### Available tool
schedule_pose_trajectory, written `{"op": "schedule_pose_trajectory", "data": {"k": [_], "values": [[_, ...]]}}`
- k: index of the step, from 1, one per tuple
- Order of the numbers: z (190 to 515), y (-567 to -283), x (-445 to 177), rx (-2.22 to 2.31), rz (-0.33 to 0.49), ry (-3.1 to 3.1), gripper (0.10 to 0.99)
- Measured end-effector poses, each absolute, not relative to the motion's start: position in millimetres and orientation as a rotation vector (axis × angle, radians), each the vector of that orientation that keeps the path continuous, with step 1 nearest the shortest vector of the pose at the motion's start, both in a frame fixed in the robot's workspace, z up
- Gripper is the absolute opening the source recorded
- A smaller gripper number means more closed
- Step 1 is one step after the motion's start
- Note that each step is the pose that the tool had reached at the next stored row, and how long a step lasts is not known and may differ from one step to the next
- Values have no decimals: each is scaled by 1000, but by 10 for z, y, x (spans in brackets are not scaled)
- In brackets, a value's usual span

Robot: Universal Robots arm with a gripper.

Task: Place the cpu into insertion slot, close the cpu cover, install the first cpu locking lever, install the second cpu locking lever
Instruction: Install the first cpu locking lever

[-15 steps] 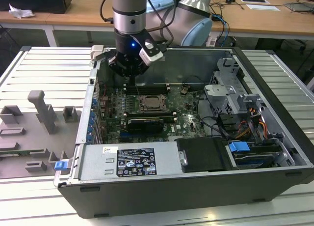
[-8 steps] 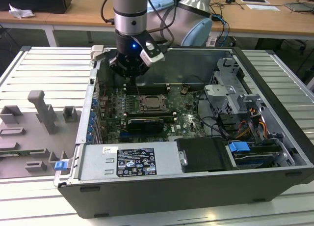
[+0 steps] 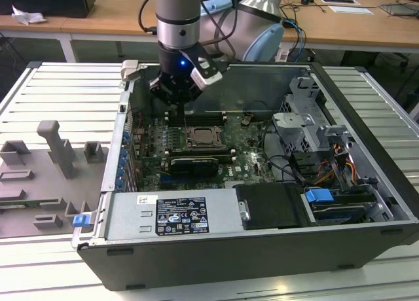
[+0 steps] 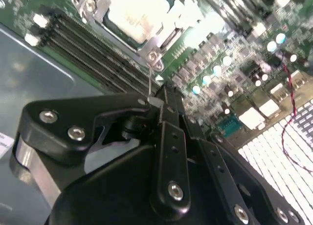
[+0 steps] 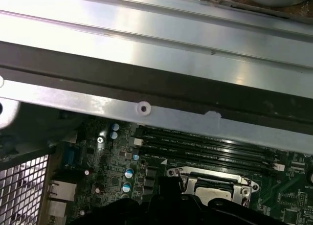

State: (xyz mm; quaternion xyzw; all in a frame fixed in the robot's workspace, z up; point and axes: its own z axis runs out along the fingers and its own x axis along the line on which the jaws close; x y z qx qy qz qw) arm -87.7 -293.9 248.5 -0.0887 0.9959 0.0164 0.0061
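In the exterior view, a grey fixture plate (image 3: 49, 177) with upright blocks lies on the ribbed table at about nine o'clock, on the exterior view's left of the open computer case (image 3: 366, 183). Toward the centre, the arm reaches down from twelve o'clock, and the gripper (image 3: 178, 99) hangs inside the case just above the motherboard (image 3: 242, 154), at roughly eleven o'clock from the socket. In the socket sits the cpu (image 3: 201, 137), with the cpu cover (image 3: 213, 144) lying down flat around it as a silvery frame. At six o'clock from the socket lies a long black card (image 3: 194, 163), and farther toward the exterior view's right are a drive cage (image 3: 308, 127) and a blue tab (image 3: 319, 196). In the second wrist view the gripper (image 4: 164, 105) shows its black fingers (image 4: 171, 137) drawn close together at the tips; a thin wire-like lever (image 4: 149, 80) rises just by them, but I cannot tell whether it is pinched. The cpu (image 4: 134, 12) shows its pale top there, framed by the cpu cover (image 4: 161, 39), beside the long memory slots (image 4: 93, 54). In the first wrist view the cpu (image 5: 212, 190) lies beyond the case wall (image 5: 146, 78).
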Motion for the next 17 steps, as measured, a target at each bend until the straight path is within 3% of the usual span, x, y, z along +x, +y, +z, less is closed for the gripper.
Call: {"op": "schedule_pose_trajectory", "data": {"k": [16, 17], "values": [[2406, -2937, -633, -271, 48, 3118, 106], [2403, -2937, -633, -270, 78, 3115, 106]]}}
